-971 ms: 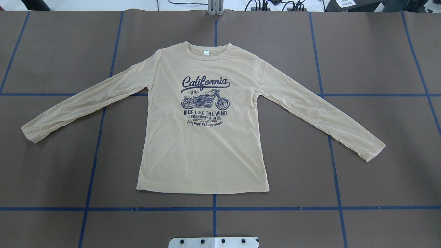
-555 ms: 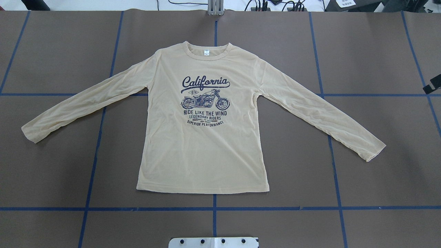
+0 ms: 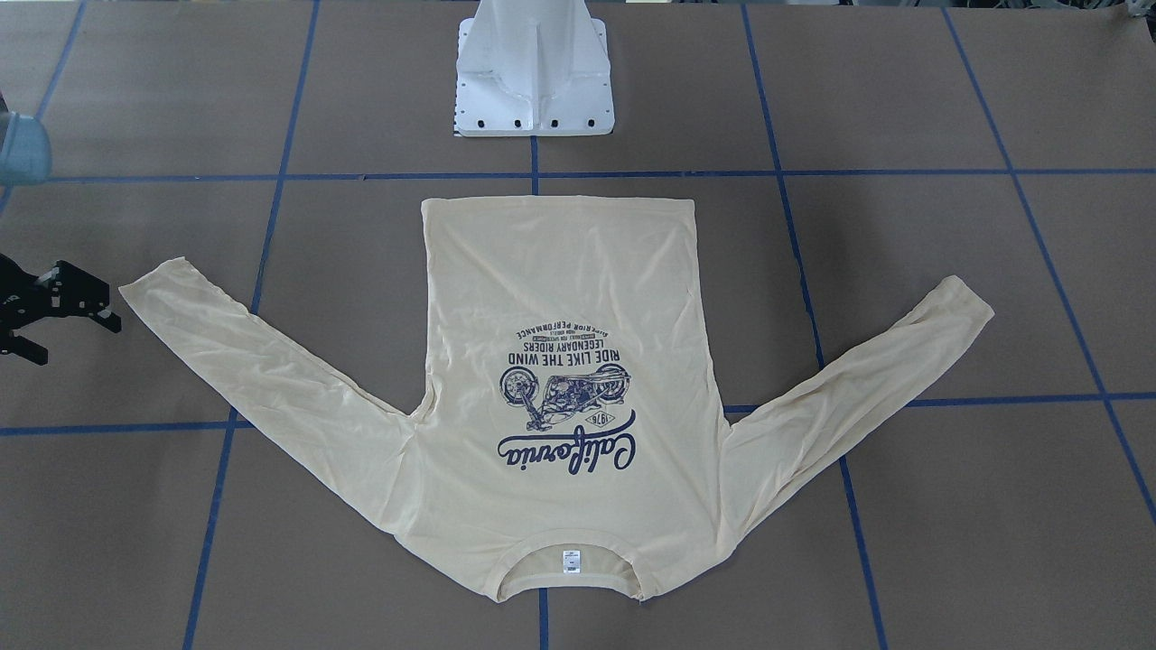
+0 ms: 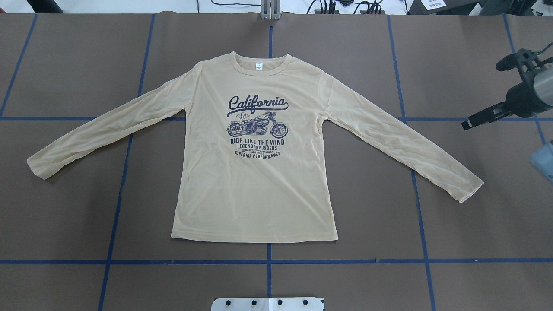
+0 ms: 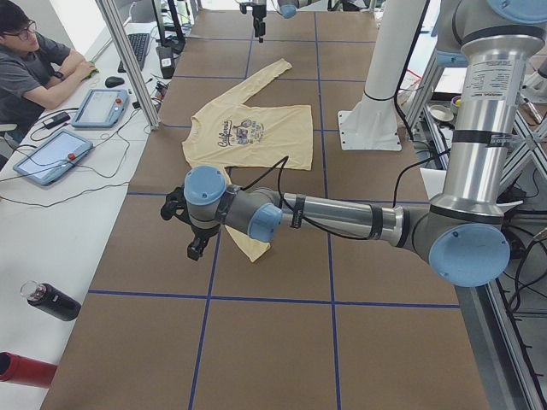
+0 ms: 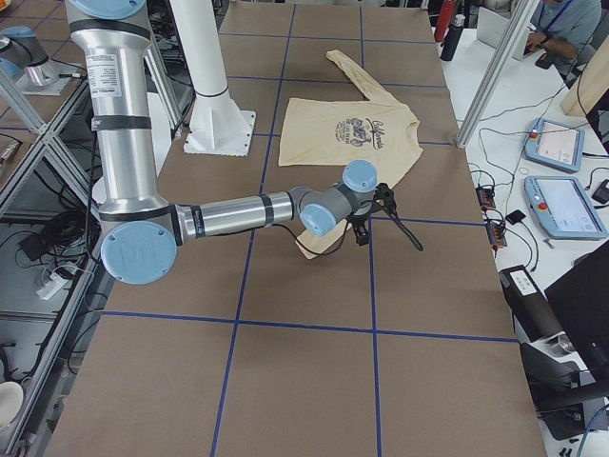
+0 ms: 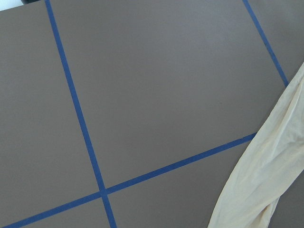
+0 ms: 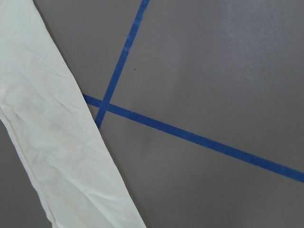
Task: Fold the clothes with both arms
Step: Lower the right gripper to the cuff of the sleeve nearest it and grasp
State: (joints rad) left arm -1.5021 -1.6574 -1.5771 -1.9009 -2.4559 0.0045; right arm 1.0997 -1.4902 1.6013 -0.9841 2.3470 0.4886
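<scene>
The right arm [image 4: 525, 93] is cut by the overhead view's edge at 3 o'clock, with a blurred joint cap [image 4: 545, 162] just below it. In the front-facing view the right gripper [image 3: 72, 334] is clipped at 9 o'clock.

From the table's left end, the left arm [image 5: 333, 218] covers most of the near sleeve [image 5: 254, 248] of the shirt [image 5: 256, 137]. The left gripper [image 5: 193, 241] is too dark there to judge its jaws. From the right end, the right arm hides the middle of the other sleeve [image 6: 306, 240].

Each wrist camera catches only a sleeve strip, cut at 4 and 8 o'clock. The neck label [image 4: 259, 66] and small print [image 4: 258, 151] are illegible. The pedestal [image 4: 268, 303] is cropped at 6 o'clock.
</scene>
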